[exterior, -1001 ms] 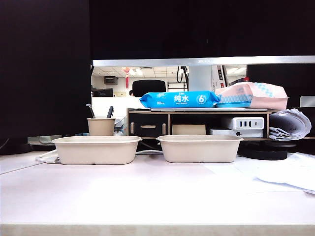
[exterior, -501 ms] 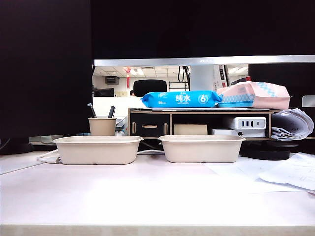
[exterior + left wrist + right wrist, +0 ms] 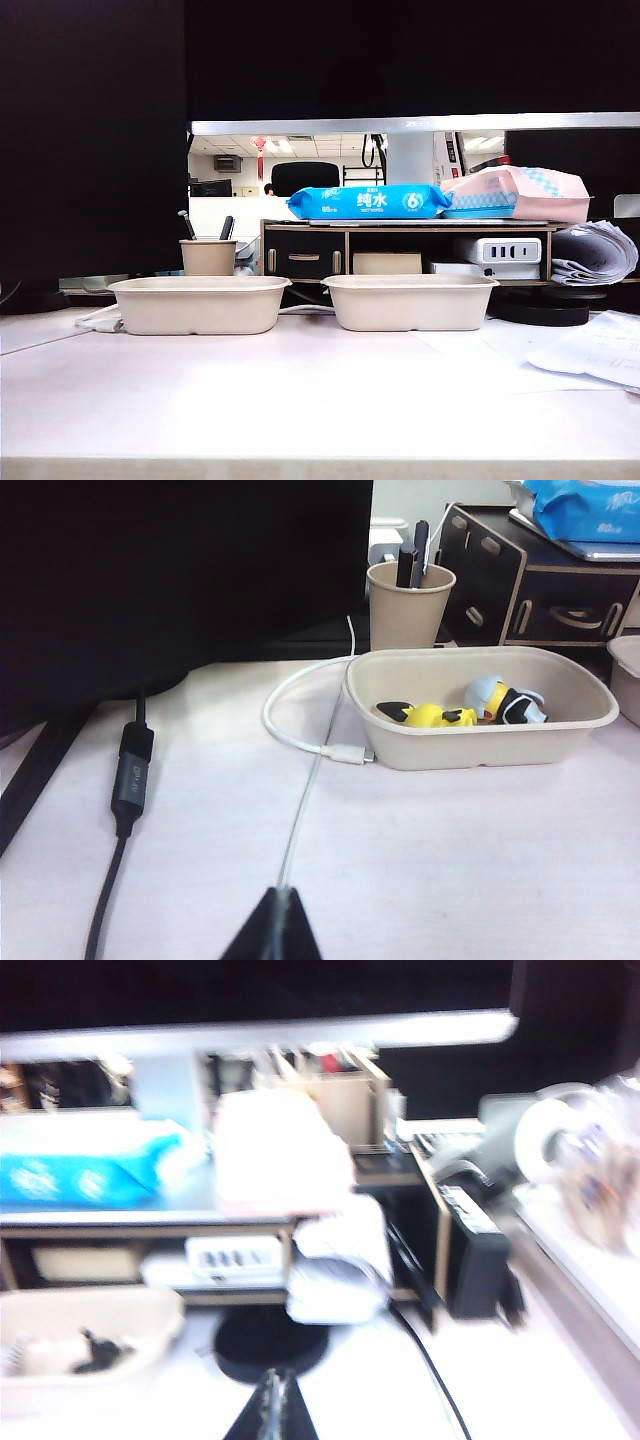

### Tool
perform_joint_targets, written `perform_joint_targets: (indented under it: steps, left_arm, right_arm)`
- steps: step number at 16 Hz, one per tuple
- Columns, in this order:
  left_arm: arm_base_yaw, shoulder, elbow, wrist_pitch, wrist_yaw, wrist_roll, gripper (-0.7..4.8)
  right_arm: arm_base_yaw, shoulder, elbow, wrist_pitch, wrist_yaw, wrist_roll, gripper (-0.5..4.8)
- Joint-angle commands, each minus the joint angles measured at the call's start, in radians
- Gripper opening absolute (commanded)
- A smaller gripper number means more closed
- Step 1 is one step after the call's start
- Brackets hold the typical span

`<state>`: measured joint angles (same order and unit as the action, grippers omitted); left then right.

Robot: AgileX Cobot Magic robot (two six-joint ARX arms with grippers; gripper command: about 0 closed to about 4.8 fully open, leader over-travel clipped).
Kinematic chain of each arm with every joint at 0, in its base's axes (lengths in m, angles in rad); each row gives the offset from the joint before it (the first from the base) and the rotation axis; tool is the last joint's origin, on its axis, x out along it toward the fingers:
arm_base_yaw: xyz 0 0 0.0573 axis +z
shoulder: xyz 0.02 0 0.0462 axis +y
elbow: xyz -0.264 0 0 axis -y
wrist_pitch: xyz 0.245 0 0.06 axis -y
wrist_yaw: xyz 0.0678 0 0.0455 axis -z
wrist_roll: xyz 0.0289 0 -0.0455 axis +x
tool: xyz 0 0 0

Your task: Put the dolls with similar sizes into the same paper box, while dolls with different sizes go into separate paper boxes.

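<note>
On the table we count two paper boxes, left (image 3: 198,304) and right (image 3: 409,301), lying lengthwise side by side; left gripper (image 3: 277,920) and right gripper (image 3: 272,1400) are both closed, empty.

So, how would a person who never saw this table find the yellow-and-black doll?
Start at the beige paper cup holding pens; the shallow beige paper box directly in front of it is the one to look in. Two dolls lie inside. The yellow-and-black doll lies flat nearer the white cable, bright yellow, unlike the pale grey-white doll beside it.
</note>
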<state>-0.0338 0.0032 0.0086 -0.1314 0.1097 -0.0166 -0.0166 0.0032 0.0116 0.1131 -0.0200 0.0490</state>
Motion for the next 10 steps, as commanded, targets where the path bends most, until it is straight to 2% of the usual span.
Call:
perform_joint_targets:
  steps: [1,10]
  left_arm:
    - [-0.002,0.0,0.001,0.006,0.004,0.002,-0.05]
    - [-0.002,0.0,0.001,0.006,0.003,0.002,-0.05]
  right_arm:
    - [-0.001,-0.001,-0.004,-0.041,0.029,0.0,-0.01]
    - [0.003,-0.001,-0.004,-0.084,0.018,0.002,-0.01]
